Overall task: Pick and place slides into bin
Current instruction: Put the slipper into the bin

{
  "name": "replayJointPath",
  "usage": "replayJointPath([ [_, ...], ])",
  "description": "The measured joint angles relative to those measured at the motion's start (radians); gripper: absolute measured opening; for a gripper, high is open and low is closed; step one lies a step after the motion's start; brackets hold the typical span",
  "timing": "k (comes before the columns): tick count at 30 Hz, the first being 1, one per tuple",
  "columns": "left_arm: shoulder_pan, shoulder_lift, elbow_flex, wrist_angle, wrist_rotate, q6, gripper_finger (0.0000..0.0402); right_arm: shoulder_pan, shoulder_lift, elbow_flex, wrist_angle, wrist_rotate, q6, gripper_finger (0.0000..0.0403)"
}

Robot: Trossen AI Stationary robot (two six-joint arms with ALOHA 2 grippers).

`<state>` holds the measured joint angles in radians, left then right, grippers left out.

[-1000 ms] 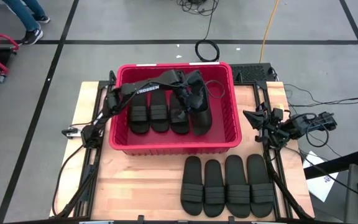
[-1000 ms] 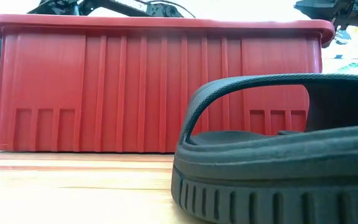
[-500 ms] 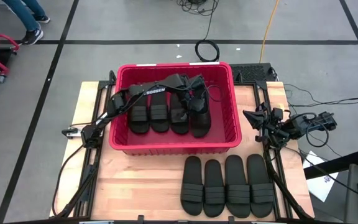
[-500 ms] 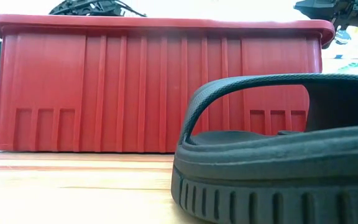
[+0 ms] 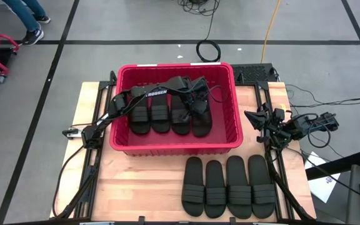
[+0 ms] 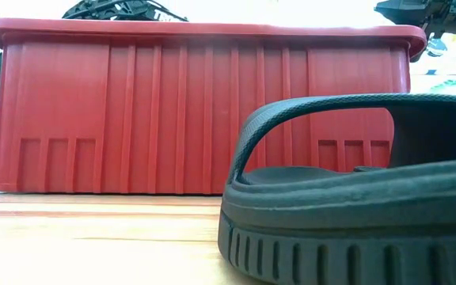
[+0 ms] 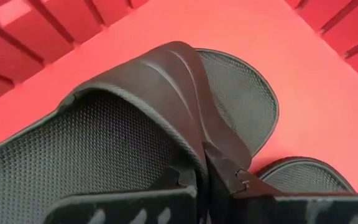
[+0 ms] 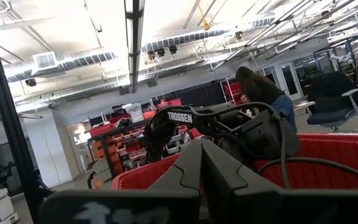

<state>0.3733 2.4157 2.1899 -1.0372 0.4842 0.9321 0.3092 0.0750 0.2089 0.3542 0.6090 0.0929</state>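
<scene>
left gripper (image 5: 195, 103) clamped on a slide (image 5: 200, 117) inside the red bin (image 5: 175, 145)
matte black, ribbed strap; four slides in the bin, four on the table (image 5: 136, 187). right gripper (image 5: 253, 117) pinched empty beside the bin.

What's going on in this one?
The left gripper is down inside the red bin, shut on the strap of a slide it is placing at the right end of a row of four. Four more slides wait on the table in front of the bin. The right gripper is parked, shut, beside the bin.
</scene>
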Motion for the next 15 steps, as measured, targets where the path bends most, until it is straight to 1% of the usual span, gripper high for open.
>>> replayJointPath([
  [4, 0.000, 0.001, 0.000, -0.001, -0.008, -0.035, 0.0000, 0.000, 0.000, 0.000, 0.000, -0.001, 0.000, 0.0000],
  [11, 0.000, 0.002, -0.002, 0.001, -0.016, -0.022, 0.0008, 0.000, 0.000, 0.000, 0.000, -0.003, 0.000, 0.0000],
  [15, -0.002, 0.004, -0.003, 0.026, -0.072, -0.077, 0.0027, 0.000, 0.000, 0.000, 0.000, -0.003, 0.000, 0.0000],
])
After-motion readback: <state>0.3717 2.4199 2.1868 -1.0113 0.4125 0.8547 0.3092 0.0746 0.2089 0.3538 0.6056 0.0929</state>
